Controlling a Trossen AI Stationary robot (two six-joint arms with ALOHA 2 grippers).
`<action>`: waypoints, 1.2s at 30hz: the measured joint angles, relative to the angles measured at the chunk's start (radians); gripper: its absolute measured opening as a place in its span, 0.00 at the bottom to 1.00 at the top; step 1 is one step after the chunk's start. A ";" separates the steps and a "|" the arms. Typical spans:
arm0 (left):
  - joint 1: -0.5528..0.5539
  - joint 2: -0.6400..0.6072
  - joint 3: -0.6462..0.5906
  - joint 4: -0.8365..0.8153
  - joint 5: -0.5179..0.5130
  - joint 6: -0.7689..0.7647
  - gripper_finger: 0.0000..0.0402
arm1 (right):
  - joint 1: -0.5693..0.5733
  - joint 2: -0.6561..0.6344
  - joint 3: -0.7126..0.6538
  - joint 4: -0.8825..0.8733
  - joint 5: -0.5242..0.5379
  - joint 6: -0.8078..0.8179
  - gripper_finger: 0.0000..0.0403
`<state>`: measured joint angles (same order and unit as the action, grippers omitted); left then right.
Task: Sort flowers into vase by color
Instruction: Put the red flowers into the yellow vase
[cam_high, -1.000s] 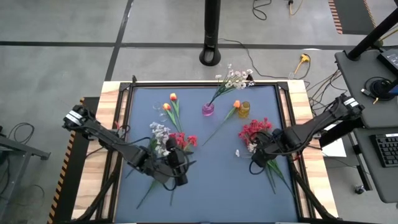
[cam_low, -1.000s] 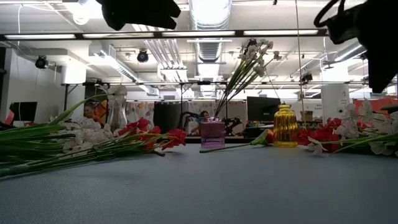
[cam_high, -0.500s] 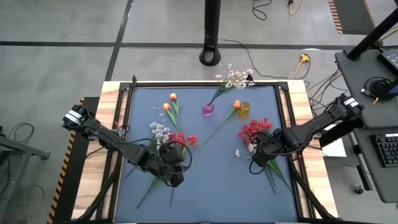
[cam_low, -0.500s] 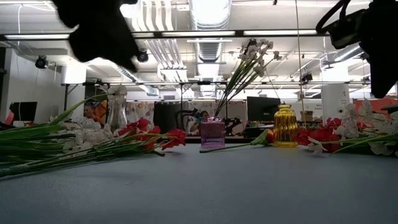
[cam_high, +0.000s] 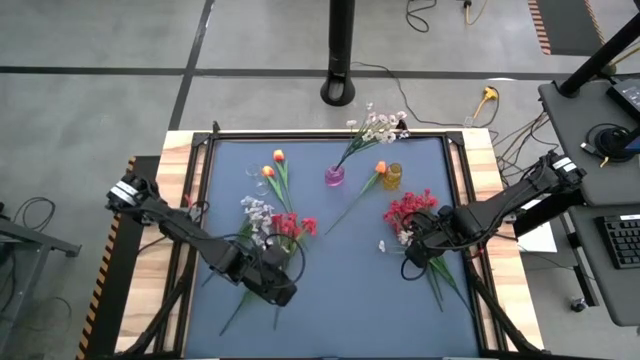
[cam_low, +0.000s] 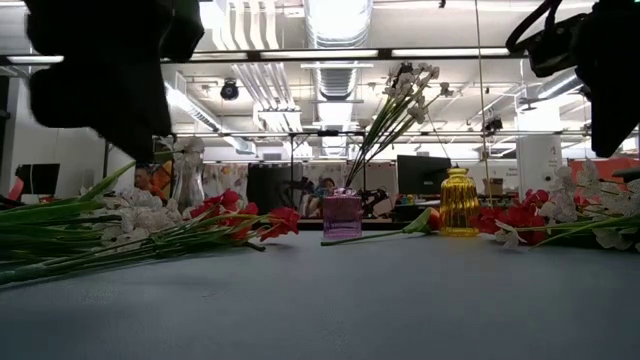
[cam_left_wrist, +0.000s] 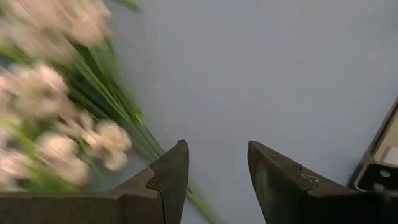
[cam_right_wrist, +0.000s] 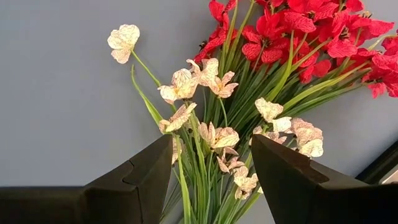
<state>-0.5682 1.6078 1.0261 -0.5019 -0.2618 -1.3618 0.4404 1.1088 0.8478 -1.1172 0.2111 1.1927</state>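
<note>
Left tool (cam_high: 277, 288), fingers spread and empty, hovers over green stems of the red-and-white artificial flowers (cam_high: 272, 222) left of the surface's centre, and should descend squarely astride one stem; right tool (cam_high: 412, 252) waits spread.

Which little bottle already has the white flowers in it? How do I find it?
Look at the far edge of the blue table, near the middle. Two small vases stand close together; it's the pink vase, holding a white spray. Its neighbour, the yellow vase, is empty.
</note>
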 joint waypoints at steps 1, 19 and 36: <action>-0.006 0.019 0.014 -0.009 0.022 -0.021 0.37 | 0.000 0.000 0.000 0.000 0.000 0.000 0.52; 0.006 0.267 0.151 -0.164 0.022 -0.100 0.48 | 0.000 0.000 0.050 0.036 0.005 -0.106 0.52; -0.013 0.288 0.248 -0.371 0.037 -0.124 0.48 | 0.000 0.000 0.059 0.060 0.018 -0.112 0.52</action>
<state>-0.5817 1.8957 1.2738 -0.8728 -0.2246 -1.4861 0.4404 1.1088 0.9070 -1.0572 0.2295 1.0805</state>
